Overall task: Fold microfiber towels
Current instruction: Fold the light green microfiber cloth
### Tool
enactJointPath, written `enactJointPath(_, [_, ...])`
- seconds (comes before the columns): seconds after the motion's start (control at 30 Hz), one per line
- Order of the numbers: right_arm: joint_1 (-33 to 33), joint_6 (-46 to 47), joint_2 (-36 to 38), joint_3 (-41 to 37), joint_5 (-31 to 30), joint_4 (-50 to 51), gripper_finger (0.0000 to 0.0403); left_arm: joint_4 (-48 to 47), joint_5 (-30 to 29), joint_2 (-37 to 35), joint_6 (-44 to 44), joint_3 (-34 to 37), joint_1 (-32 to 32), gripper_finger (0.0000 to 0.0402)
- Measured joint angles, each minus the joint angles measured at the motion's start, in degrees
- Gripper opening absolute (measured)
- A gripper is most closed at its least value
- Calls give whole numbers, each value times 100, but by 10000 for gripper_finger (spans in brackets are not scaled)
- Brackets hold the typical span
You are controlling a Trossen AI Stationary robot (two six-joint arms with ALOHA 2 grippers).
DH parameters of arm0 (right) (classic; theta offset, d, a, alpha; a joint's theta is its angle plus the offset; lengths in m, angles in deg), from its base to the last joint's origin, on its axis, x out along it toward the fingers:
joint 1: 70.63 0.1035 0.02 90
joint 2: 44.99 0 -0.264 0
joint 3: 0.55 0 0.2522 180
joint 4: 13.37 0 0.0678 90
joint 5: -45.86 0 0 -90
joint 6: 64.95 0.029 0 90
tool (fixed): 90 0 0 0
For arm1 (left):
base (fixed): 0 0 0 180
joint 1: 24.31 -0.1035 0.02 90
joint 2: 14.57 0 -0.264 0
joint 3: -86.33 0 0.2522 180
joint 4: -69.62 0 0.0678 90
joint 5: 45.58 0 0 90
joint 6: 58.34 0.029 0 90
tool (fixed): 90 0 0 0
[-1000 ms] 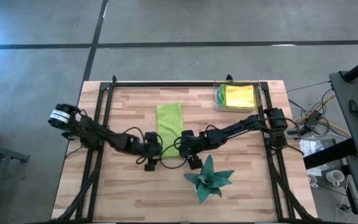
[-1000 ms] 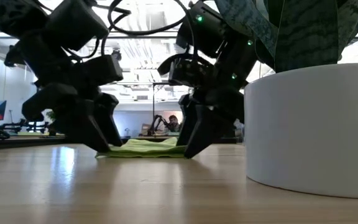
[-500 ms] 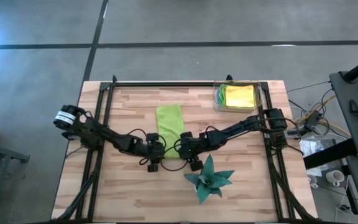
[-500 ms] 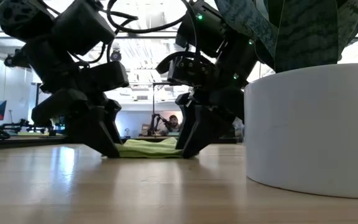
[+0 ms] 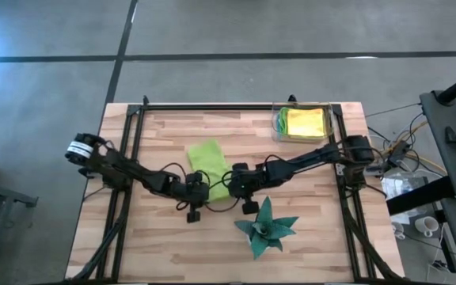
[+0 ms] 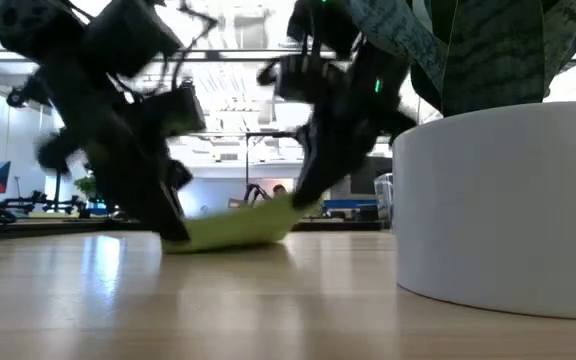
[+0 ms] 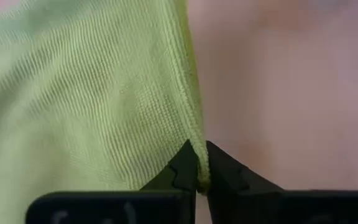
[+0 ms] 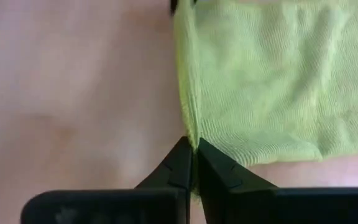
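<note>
- High view: the lime green microfiber towel (image 5: pixel 210 161), folded to a strip, lies mid-table; the left gripper (image 5: pixel 199 190) and right gripper (image 5: pixel 237 180) each pinch a near corner, lifting that end.
- Judged mid-fold: the crosswise fold remains; the yellow folded cloth (image 5: pixel 305 122) sits in the clear tray (image 5: pixel 276 133).
- Bare wood lies beyond the towel; the dark teal spiky plant (image 5: pixel 266 227) crowds the right gripper.

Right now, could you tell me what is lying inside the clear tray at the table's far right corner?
In the clear tray lies a yellow towel over a lime green towel. Anything beneath them is covered.
</note>
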Motion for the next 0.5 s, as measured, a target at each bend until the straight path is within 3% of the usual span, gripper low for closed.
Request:
enactJointPath(0.13, [57, 153, 200, 146, 525, 477, 12, -5, 556, -519, -254, -116, 126, 3])
enactJointPath(0.27, [163, 231, 290, 421, 667, 807, 11, -92, 623, -872, -413, -223, 230, 3])
enactJointPath(0.4, [206, 41, 286, 755, 615, 923, 11, -496, 635, -1171, -424, -236, 239, 3])
enactJointPath(0.5, [163, -344, 286, 943, -8, 862, 11, -996, 343, -1451, -551, -225, 241, 3])
